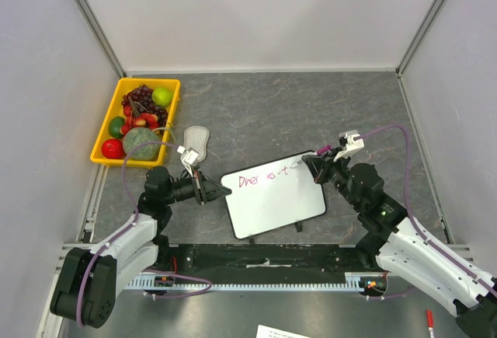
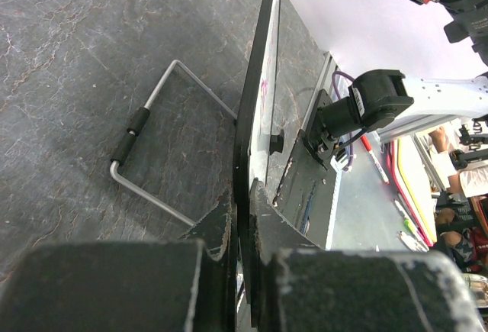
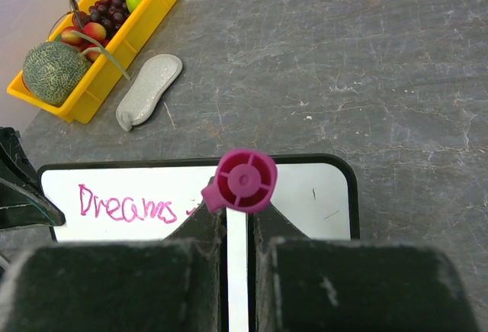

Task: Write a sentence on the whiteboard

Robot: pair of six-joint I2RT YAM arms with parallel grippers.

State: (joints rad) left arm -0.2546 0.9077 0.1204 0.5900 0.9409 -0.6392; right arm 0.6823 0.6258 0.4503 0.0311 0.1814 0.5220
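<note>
The whiteboard (image 1: 273, 202) lies tilted on the table between the arms, and its white face fills the lower right wrist view (image 3: 320, 195). The sentence (image 1: 262, 176) is pink writing along the board's top; it reads "Dreams" (image 3: 126, 204), with more strokes hidden behind the marker. My left gripper (image 1: 220, 191) is shut on the board's left edge, seen edge-on as a black frame (image 2: 255, 118) between its jaws (image 2: 242, 195). My right gripper (image 1: 314, 161) is shut on a magenta-capped marker (image 3: 244, 181), held upright over the board's upper right (image 3: 238, 221).
A yellow bin (image 1: 105, 132) of fruit stands at the back left, with a grey oval eraser pad (image 1: 196, 140) beside it. The board's wire stand (image 2: 152, 141) rests on the table. A red marker (image 1: 429, 321) and a paper (image 1: 287, 332) lie beyond the near edge.
</note>
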